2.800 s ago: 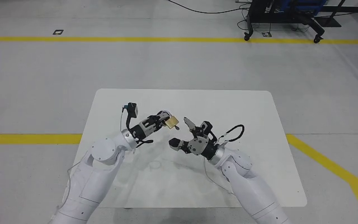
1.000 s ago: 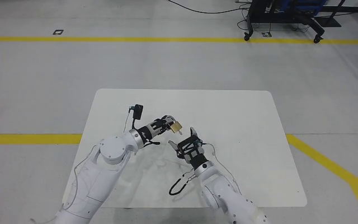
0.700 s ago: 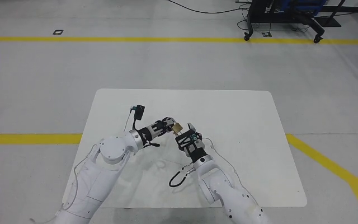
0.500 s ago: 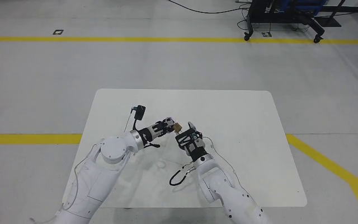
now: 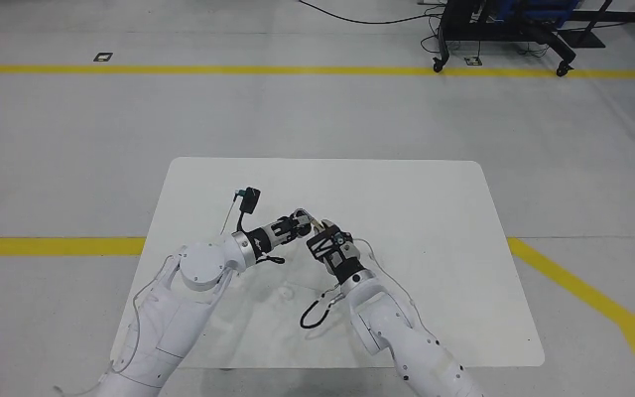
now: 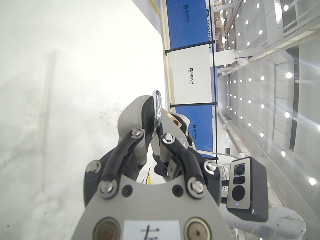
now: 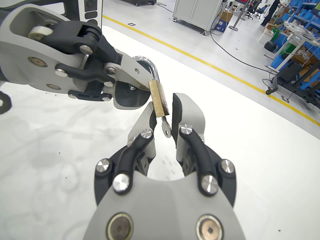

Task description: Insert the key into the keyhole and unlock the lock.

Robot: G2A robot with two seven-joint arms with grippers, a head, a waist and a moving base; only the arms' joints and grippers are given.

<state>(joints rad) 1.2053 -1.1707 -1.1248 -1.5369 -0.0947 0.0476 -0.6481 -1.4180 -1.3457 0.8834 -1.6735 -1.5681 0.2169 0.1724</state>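
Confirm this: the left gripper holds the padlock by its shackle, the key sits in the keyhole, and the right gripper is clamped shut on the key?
Not quite: the right gripper is open, not clamped. The right wrist view shows its fingers either side of the key, with gaps. The rest holds: the left gripper holds the padlock by its shackle, key in the keyhole.

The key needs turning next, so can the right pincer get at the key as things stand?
Probably yes. The right pincer is open, with the key sticking out of the padlock between its jaws, nothing in between. The left pincer grips the shackle end, away from the key.
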